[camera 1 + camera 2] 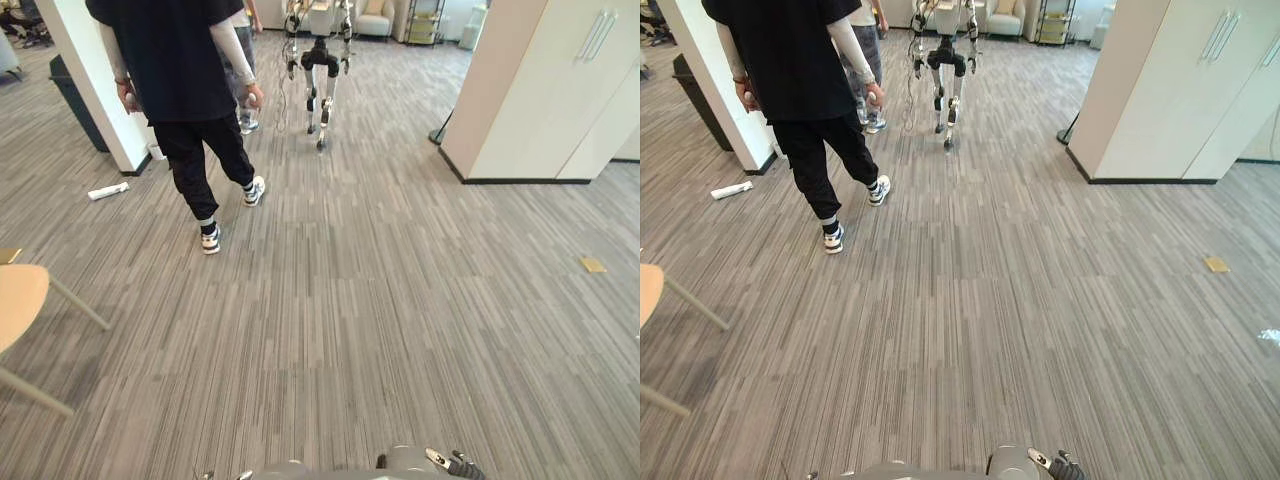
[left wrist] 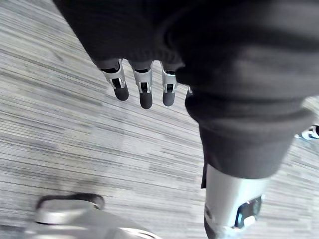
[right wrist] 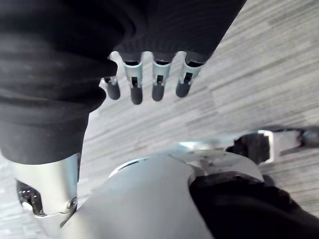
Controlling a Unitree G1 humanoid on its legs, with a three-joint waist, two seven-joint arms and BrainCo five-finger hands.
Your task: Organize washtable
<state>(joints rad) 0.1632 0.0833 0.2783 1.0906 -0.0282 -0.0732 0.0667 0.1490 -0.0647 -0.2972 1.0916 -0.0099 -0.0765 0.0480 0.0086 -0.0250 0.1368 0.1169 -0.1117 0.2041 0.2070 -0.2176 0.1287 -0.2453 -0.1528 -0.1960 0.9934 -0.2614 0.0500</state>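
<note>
No washtable or anything belonging on it is in sight; grey striped carpet (image 1: 380, 320) stretches ahead. In the left wrist view my left hand (image 2: 145, 94) hangs over the carpet, fingers relaxed and straight, nothing in them. In the right wrist view my right hand (image 3: 134, 87) hangs the same way, fingers loose and empty.
A person in black (image 1: 185, 90) walks away at the upper left. Another humanoid robot (image 1: 320, 70) stands further back. A white cabinet (image 1: 540, 90) is at the right, a white pillar (image 1: 95, 80) at the left. A light wooden table (image 1: 15, 300) juts in at the left edge. A white object (image 1: 108, 190) and a small yellow piece (image 1: 593, 265) lie on the floor.
</note>
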